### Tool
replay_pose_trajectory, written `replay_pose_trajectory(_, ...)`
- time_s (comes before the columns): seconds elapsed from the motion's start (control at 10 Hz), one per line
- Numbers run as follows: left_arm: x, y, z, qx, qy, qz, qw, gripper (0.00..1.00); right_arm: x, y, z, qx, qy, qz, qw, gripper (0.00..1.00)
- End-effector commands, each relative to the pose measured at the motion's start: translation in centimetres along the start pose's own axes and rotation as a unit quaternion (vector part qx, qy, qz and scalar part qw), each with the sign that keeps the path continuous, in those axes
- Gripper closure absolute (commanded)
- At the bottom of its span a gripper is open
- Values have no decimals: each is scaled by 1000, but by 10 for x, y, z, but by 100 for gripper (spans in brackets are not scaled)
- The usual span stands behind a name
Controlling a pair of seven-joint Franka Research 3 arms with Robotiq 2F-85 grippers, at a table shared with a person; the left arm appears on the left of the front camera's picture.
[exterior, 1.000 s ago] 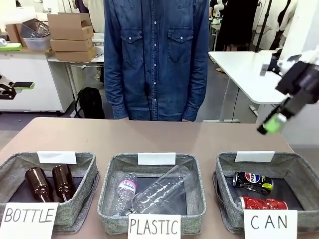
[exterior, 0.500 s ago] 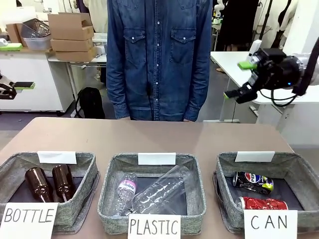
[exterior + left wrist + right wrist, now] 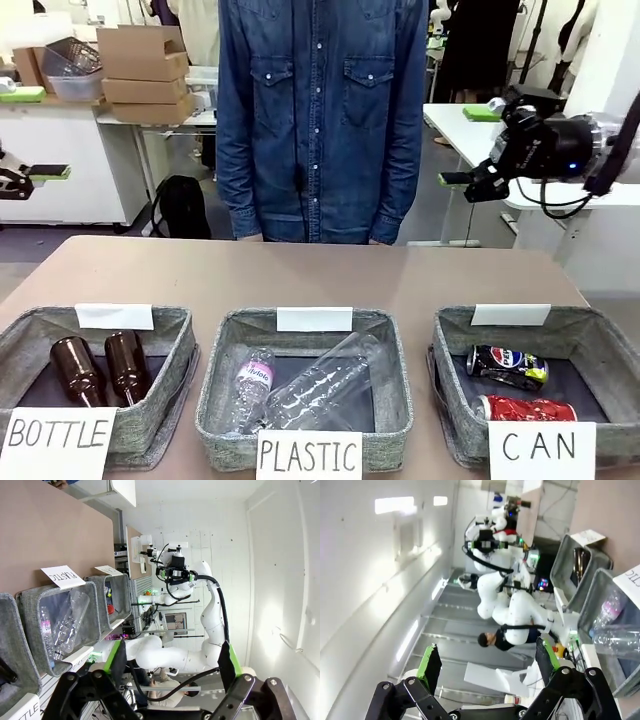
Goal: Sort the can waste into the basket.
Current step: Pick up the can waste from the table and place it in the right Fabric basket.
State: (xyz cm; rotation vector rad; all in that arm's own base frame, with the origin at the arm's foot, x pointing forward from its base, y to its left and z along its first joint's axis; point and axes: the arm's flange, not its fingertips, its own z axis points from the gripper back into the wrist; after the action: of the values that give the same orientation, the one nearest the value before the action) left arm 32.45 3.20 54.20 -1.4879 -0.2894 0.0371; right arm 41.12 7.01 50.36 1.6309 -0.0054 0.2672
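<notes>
Since both crushed cans already lie in the grey fabric basket (image 3: 455,340) signed "CAN", little left to spoil except by a needless return; could snag the soft rim and drag the basket along the brown counter (image 3: 320,270), or knock the white sign flat, if the right arm swung low on its way home. Dark blue-black crushed can (image 3: 506,365) toward the back of the basket, bright red crushed can (image 3: 525,408) just in front, near the sign. Right gripper (image 3: 470,150) raised high above the counter's far right corner, turned sideways toward the person, fingers spread wide, holding nothing. Left gripper (image 3: 172,662) off at the left side, well clear of the baskets, fingers wide, empty.
</notes>
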Motion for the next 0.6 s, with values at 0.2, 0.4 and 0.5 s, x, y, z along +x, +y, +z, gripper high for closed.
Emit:
replay_pose_trajectory(0.2, -3, -4, 1, 1, -2, 7, 1000, 4, 7, -1, 7, -1, 14, 14, 1000, 0)
replay_pose_trajectory(0.4, -3, -4, 1, 1, -2, 7, 1000, 4, 7, -1, 7, -1, 14, 14, 1000, 0)
replay_pose_trajectory(0.5, -3, -4, 1, 1, -2, 7, 1000, 4, 7, -1, 7, -1, 14, 14, 1000, 0)
